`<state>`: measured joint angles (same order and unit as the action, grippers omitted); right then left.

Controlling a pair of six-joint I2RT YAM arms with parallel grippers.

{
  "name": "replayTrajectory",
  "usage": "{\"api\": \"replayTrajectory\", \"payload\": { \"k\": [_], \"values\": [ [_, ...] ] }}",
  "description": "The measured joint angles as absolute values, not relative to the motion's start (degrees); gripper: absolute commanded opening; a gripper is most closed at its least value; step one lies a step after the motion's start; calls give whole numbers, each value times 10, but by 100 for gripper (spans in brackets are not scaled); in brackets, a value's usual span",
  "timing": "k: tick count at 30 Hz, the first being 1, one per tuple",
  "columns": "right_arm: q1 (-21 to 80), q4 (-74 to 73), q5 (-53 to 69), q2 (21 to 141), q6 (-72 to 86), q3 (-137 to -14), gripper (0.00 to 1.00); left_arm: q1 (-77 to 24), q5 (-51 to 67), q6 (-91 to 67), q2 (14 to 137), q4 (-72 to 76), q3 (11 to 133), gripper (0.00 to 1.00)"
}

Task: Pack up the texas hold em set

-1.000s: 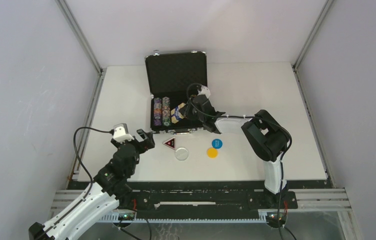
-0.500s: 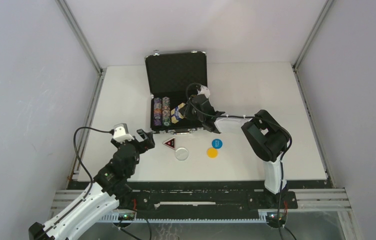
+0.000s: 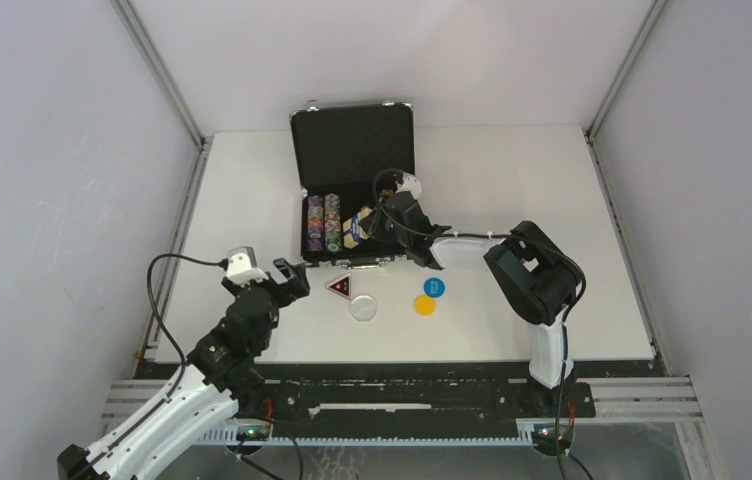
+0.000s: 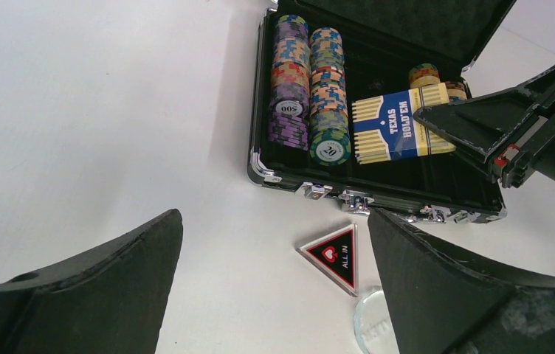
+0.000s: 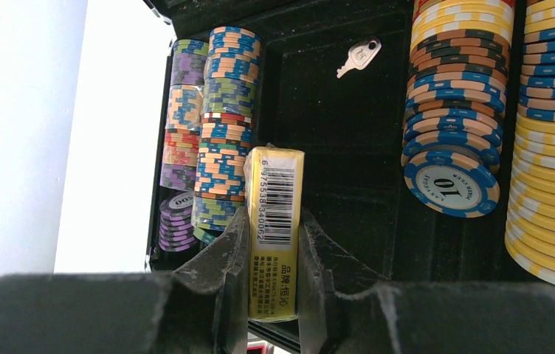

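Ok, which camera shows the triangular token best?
Left wrist: the red-black triangular token lies flat before the briefcase, its ALL IN lettering readable. Top external shows it tiny; right wrist shows nothing clear of it.

one briefcase [image 3: 352,150], card box [image 3: 357,228], token [image 3: 339,286]; three discs [image 3: 424,305]

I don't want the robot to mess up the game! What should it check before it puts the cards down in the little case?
1. Briefcase lid up: ok.
2. Right jaws shut on the card box: ok.
3. Card box over the middle slot, between the poker chips: ok.
4. Slot free: ok, only a small key lies there, apart from the box.
5. Left jaws open and outside the case, left of the triangular token: ok.
6. Box touching the case floor: cannot tell.
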<state>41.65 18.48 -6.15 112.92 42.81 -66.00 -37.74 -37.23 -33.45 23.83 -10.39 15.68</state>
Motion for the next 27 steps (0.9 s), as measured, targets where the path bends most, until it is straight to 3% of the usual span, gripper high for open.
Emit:
{"api": "replayTrajectory", "payload": {
  "k": [9, 16, 18, 25, 27],
  "values": [
    [419, 185, -63, 1128, 428, -657, 2, -377, -372, -335, 238, -104, 157, 100],
    [421, 194, -61, 1124, 432, -646, 51, -377, -372, -335, 238, -104, 157, 100],
    [424, 179, -56, 1123, 428, -641, 60, -377, -372, -335, 238, -104, 157, 100],
    [432, 148, -62, 1122, 417, -627, 55, -377, -371, -335, 239, -104, 157, 100],
    [432, 146, -66, 1122, 415, -627, 47, -377, -371, -335, 239, -104, 157, 100]
  ]
}}
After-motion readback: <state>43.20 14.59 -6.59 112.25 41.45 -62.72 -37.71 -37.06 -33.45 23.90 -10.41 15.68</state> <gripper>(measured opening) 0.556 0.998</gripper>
